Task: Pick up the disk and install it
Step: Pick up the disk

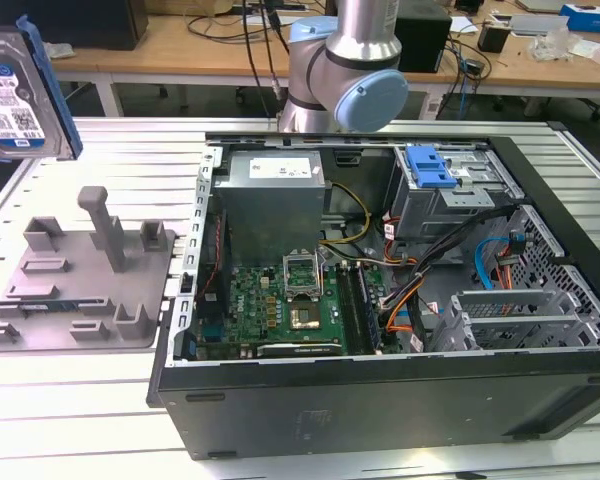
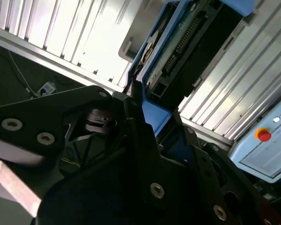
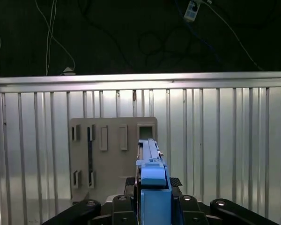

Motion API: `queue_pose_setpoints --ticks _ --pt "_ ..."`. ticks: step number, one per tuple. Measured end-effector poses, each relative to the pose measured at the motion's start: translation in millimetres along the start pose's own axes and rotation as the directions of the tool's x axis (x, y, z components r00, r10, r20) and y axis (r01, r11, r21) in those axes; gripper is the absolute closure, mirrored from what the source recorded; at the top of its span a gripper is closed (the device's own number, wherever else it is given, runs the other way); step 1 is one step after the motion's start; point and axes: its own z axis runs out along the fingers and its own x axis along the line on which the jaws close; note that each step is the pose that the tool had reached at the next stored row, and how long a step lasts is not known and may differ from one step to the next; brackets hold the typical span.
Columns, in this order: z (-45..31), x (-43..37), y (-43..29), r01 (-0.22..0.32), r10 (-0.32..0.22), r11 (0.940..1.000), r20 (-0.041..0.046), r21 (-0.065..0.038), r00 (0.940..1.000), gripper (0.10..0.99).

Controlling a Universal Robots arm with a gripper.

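Observation:
The disk [image 1: 18,98], a silver drive with a white-and-blue label in a blue carrier frame, hangs high at the exterior view's far left, above the ribbed table. In the first wrist view the disk [image 3: 152,176] stands edge-on, and my gripper [image 3: 153,190] is shut on its blue frame. In the second wrist view the black fingers [image 2: 136,124] clamp the blue edge of the disk [image 2: 187,42]. The grey holder plate [image 1: 80,285] from which such parts stand lies below, with a thin dark stick in its slots [image 3: 110,150].
An open computer case [image 1: 380,400] lies on the table at the exterior view's right. It holds a grey power supply [image 1: 275,195], a motherboard [image 1: 280,305] and a drive bay with a blue latch [image 1: 430,168]. The arm's base [image 1: 345,70] stands behind it. A pendant with a red button [image 2: 263,136] lies nearby.

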Motion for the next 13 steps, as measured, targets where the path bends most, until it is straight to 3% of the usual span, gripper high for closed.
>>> queue_pose_setpoints --ticks 1,4,10,13 --pt "-7.0 0.2 -0.1 0.0 0.0 1.0 -0.0001 0.0 1.0 0.722" --pt "-17.3 0.4 -0.3 0.0 0.0 1.0 -0.0001 0.0 1.0 0.722" --pt "-18.4 0.5 -0.4 0.0 0.0 1.0 -0.0001 0.0 1.0 0.722" --pt "-18.2 7.4 -3.6 0.0 0.0 1.0 -0.0002 -0.001 1.0 0.722"
